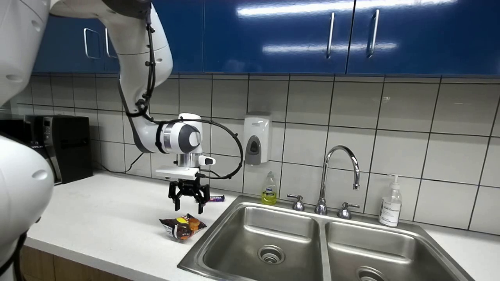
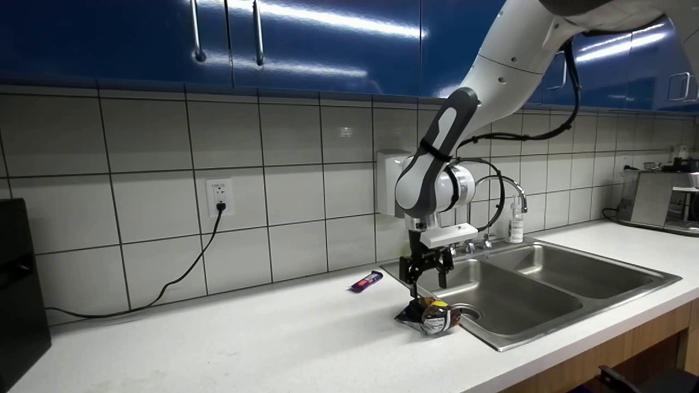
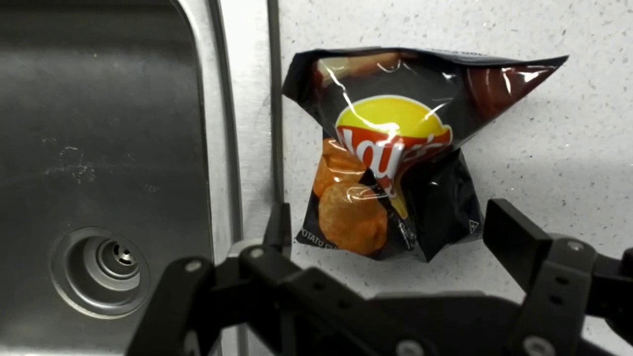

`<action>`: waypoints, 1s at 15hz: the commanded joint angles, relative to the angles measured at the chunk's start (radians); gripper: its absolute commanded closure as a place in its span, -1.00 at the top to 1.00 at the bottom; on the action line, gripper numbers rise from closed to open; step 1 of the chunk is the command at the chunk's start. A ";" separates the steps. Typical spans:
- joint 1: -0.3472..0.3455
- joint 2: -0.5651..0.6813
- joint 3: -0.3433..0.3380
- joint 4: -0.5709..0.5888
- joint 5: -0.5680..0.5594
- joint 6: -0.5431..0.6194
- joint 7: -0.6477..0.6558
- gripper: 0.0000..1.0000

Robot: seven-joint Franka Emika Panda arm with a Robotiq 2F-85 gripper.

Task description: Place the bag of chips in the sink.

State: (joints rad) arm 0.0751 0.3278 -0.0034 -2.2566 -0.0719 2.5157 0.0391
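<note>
A dark bag of chips (image 1: 183, 226) with a red and yellow logo lies on the white counter, just beside the sink (image 1: 322, 234). The bag also shows in an exterior view (image 2: 434, 317) and in the wrist view (image 3: 395, 118). My gripper (image 1: 189, 208) is open, empty and pointing down above the bag. It also shows in an exterior view (image 2: 428, 289). In the wrist view my fingers (image 3: 388, 217) are spread wide, with the bag's lower part showing between and beyond them. The double steel sink also shows at the left in the wrist view (image 3: 254, 148).
A purple wrapped bar (image 2: 366, 281) lies on the counter behind the bag. A faucet (image 1: 323, 183), dish soap (image 1: 269, 191) and a pump bottle (image 1: 390, 207) stand along the sink's back. A wall dispenser (image 1: 257, 136) hangs above. A black appliance (image 1: 68, 144) stands on the counter.
</note>
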 commanded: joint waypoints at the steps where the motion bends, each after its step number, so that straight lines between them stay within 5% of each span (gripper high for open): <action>1: -0.009 0.035 -0.007 0.054 -0.019 -0.060 -0.002 1.00; 15: -0.008 0.069 -0.011 0.050 -0.011 -0.077 0.002 1.00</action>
State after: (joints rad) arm 0.0752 0.3999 -0.0172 -2.2186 -0.0719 2.4583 0.0391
